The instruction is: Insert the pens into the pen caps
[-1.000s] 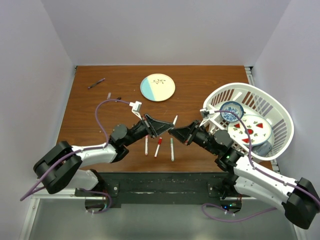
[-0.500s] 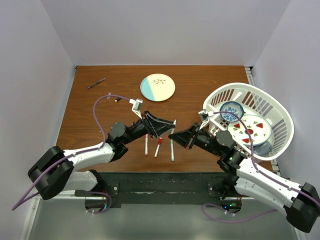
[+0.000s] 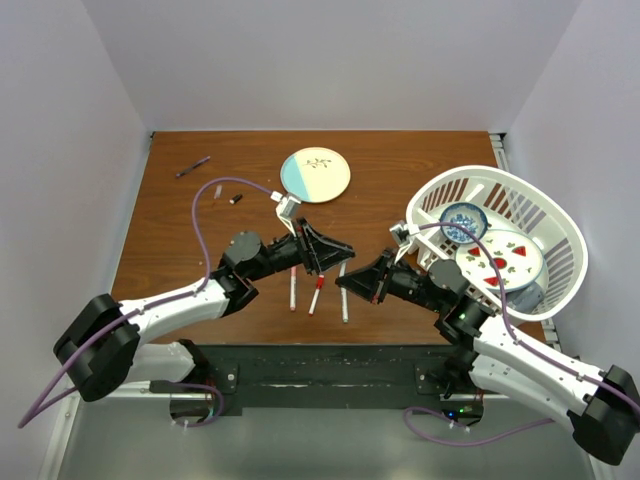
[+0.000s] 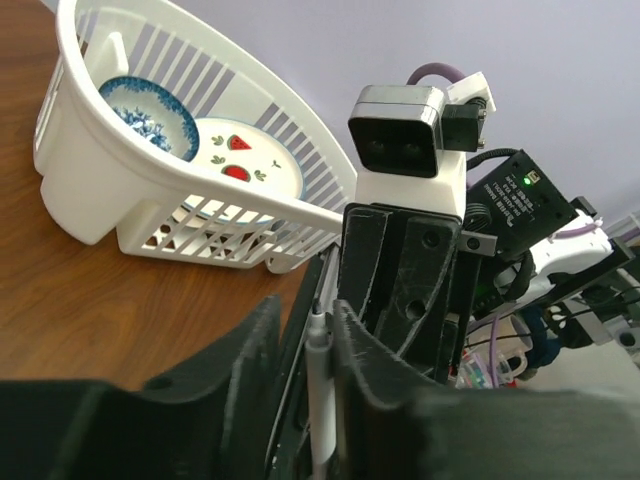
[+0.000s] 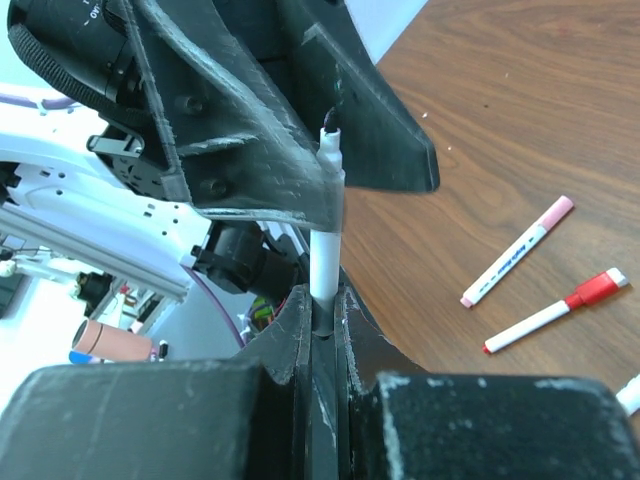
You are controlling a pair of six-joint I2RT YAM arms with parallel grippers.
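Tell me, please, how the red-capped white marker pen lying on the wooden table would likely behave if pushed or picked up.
The red-capped white marker pen looks like a slim, straight plastic barrel, so probably stiff and light. Being round and lying flat on the wooden table, it would likely roll if pushed sideways.
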